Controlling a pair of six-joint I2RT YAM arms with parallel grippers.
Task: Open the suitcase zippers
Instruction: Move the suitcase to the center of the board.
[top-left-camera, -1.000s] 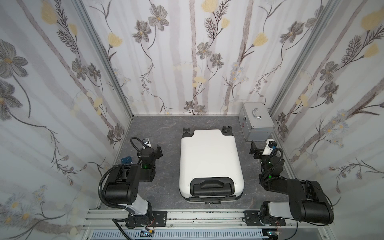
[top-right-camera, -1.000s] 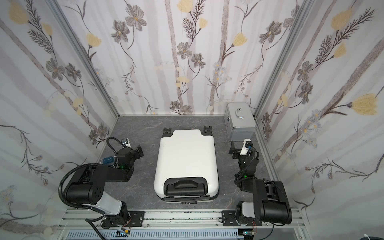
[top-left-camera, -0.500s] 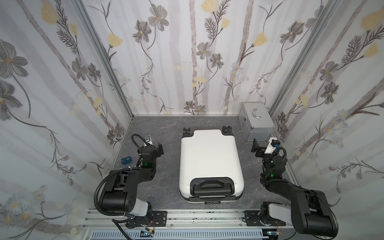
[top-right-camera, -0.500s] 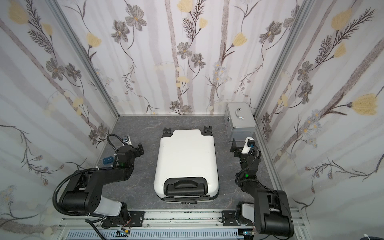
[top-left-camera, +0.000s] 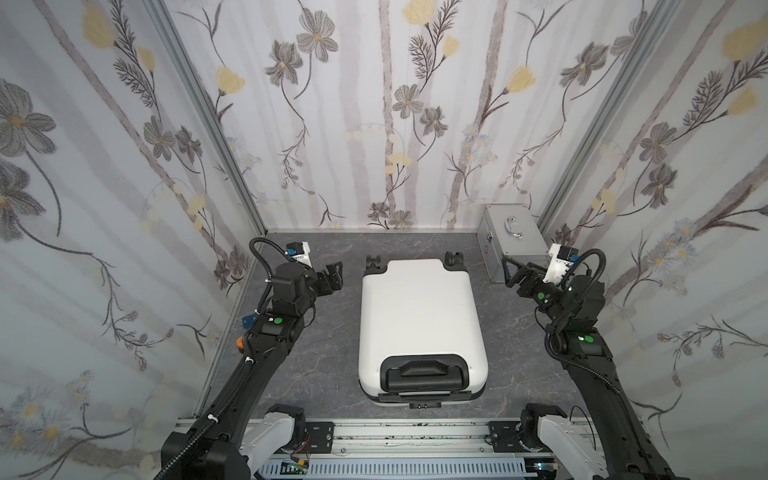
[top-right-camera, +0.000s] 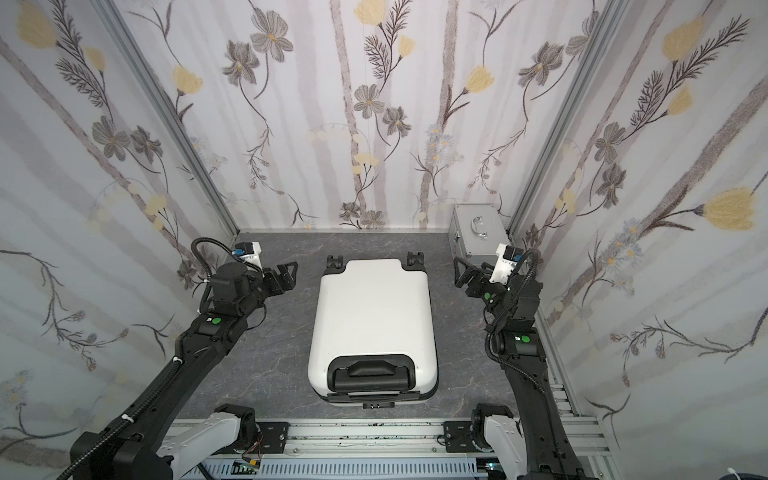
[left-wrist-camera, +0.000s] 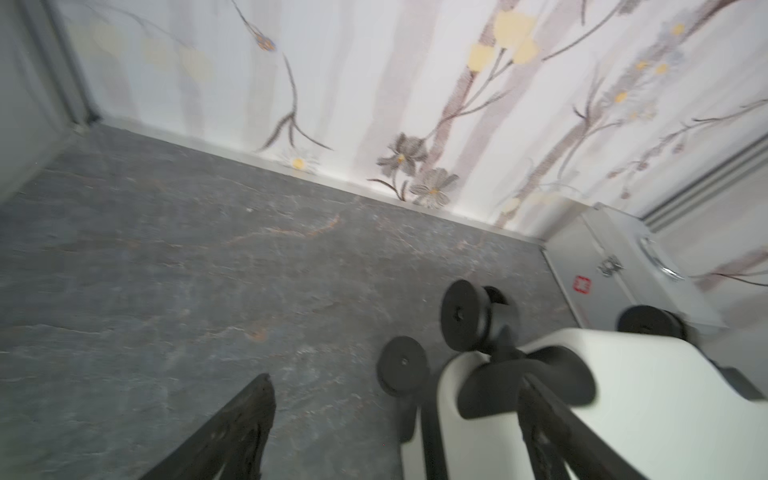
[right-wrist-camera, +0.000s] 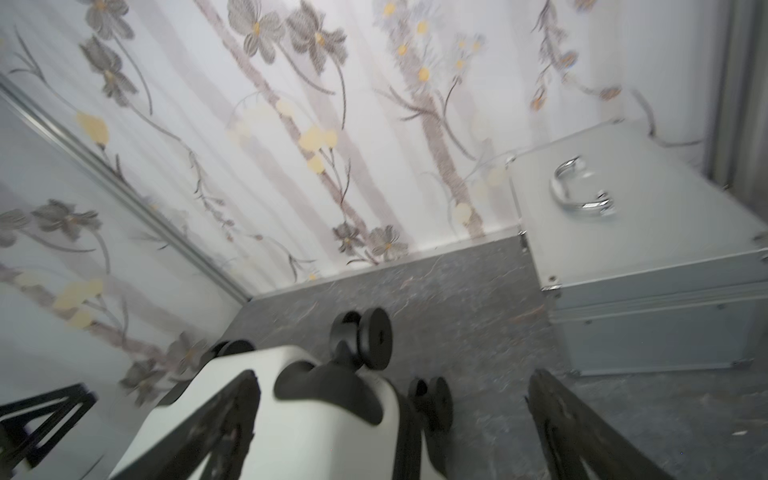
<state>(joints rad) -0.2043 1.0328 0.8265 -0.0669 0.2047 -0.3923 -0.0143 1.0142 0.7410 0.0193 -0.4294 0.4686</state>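
The white suitcase (top-left-camera: 417, 320) (top-right-camera: 372, 316) lies flat mid-floor, its black handle towards the front rail and its black wheels (top-left-camera: 374, 262) at the far end. The zippers show as a black band (left-wrist-camera: 432, 440) (right-wrist-camera: 409, 440) round the shell's side; I cannot make out any pulls. My left gripper (top-left-camera: 334, 276) (top-right-camera: 291, 275) (left-wrist-camera: 395, 378) hangs open left of the far-left wheels, holding nothing. My right gripper (top-left-camera: 508, 272) (top-right-camera: 458, 272) (right-wrist-camera: 394, 374) hangs open right of the far-right corner, also holding nothing. Neither touches the case.
A silver metal case (top-left-camera: 513, 245) (top-right-camera: 476, 230) (right-wrist-camera: 636, 232) with a chrome handle stands in the far right corner, close behind my right gripper. Flowered walls close in three sides. The metal rail (top-left-camera: 415, 432) runs along the front. A small blue item (top-left-camera: 248, 320) lies by the left wall.
Both arms have unfolded and reached further back, carrying the grippers from beside the suitcase's middle to beside its wheel end. The suitcase has not moved.
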